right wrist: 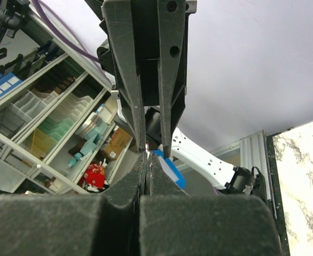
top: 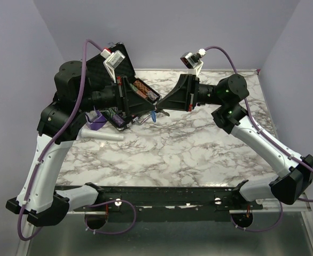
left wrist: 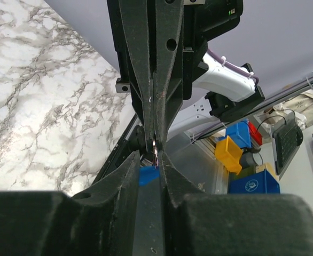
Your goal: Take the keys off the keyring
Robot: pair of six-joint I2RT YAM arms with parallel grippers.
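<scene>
Left wrist view: my right fingers (left wrist: 170, 80), shut, hold the keyring (left wrist: 148, 174) aloft for stripping; left fingers (left wrist: 123, 184) nearly closed around it, grip uncertain.

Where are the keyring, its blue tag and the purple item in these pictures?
keyring (left wrist: 154, 149): left wrist view, on the thin metal loop.
blue tag (right wrist: 172, 173): right wrist view, on its blue rim.
purple item (top: 96, 125): top external view, on its middle.
</scene>
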